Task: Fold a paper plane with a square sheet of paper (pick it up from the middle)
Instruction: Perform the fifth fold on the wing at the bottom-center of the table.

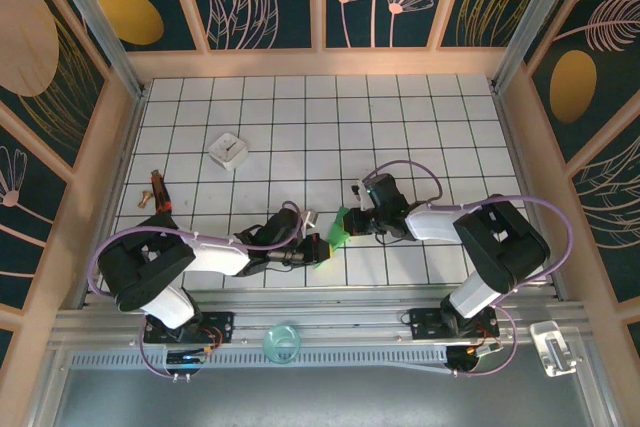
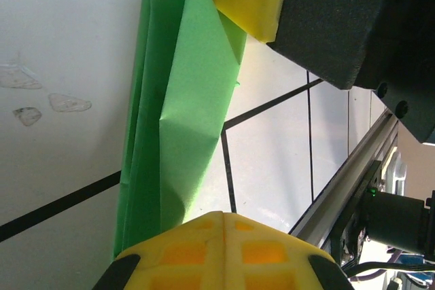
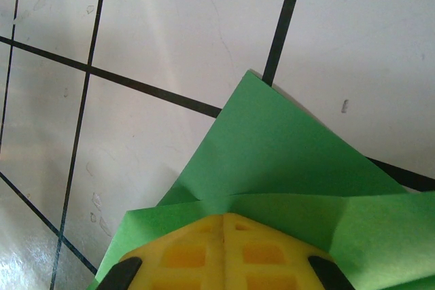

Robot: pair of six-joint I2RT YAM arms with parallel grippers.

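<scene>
One folded green paper sheet point(image 1: 337, 231) is located over the near-centre tiles of the desk point(image 1: 400, 127). The left pincer point(image 1: 322, 246) is clenched on its near end, the right pincer point(image 1: 351, 219) on its far end.

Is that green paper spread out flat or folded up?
Folded. The green paper shows layered flaps and creases in the left wrist view, overlapping layers in the right wrist view.

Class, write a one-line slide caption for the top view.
Over the tiled table, left fingers and right fingers pinch the folded green paper; a white box lies beyond.
</scene>
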